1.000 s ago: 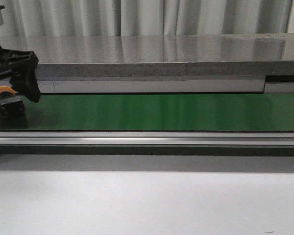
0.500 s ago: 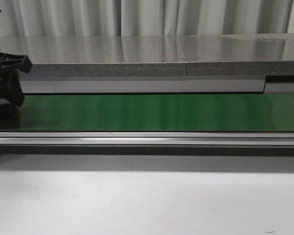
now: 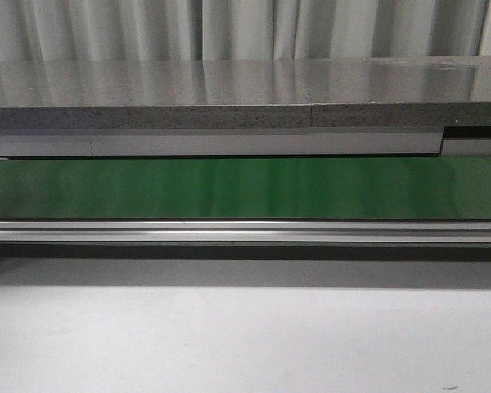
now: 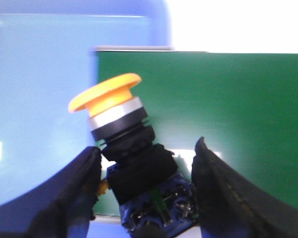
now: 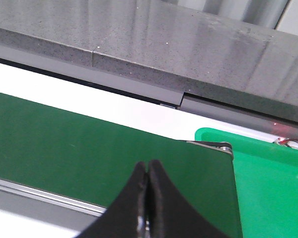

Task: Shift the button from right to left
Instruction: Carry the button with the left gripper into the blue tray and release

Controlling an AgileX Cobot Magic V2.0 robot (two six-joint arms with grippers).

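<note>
Two grippers appear only in their own wrist views; the front view shows neither arm, only the green conveyor belt (image 3: 245,188), the aluminium rail (image 3: 245,232) along its near edge, the grey stone-like ledge (image 3: 229,116) behind it, and the pale tabletop (image 3: 245,336) in front. Left wrist view: the left gripper (image 4: 146,186) has its two black fingers (image 4: 72,198) set apart with the button (image 4: 126,163) between them; the finger on the picture's left touches the black body, while contact at the other finger cannot be told, so whether the jaws are clamped is uncertain. The button's long axis runs from the bluish terminal end, low between the fingers, up to the yellow-orange mushroom cap (image 4: 105,93), which points away from the gripper and tilts toward the picture's left; a silver ring sits just under the cap. Behind it lie a light blue surface (image 4: 39,99) and the green belt; the view is slightly blurred. Right wrist view: the right gripper (image 5: 148,198) has its fingertips pressed together with nothing between them, above the belt's end; a green tray (image 5: 268,183) lies just beside that end.
</note>
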